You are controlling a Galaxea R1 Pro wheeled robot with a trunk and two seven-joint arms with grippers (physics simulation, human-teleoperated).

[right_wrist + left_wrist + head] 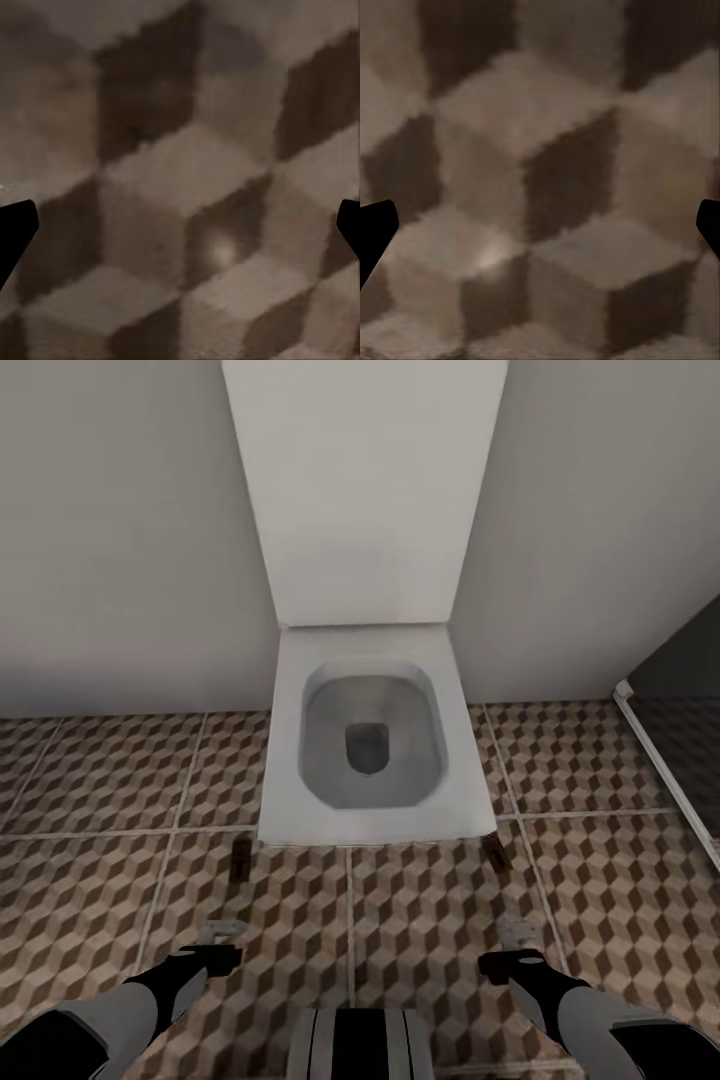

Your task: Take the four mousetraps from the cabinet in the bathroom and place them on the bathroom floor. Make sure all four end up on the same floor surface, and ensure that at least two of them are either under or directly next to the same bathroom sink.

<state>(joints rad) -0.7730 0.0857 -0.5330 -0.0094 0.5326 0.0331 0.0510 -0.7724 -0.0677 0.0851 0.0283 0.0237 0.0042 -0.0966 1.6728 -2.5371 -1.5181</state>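
The bathroom floor of brown, beige and white cube-pattern tiles spreads below me. My left gripper hangs low over it at the lower left, and my right gripper at the lower right. In the left wrist view the left gripper is open, its black fingertips far apart with only tile between them. The right gripper is open the same way over bare tile. Two mousetraps lie on the floor just in front of the toilet; the cabinet and the sink are out of view.
A white toilet with its lid raised stands straight ahead against the pale wall. A dark panel with a white frame runs along the right side. Tiled floor lies on both sides of the toilet.
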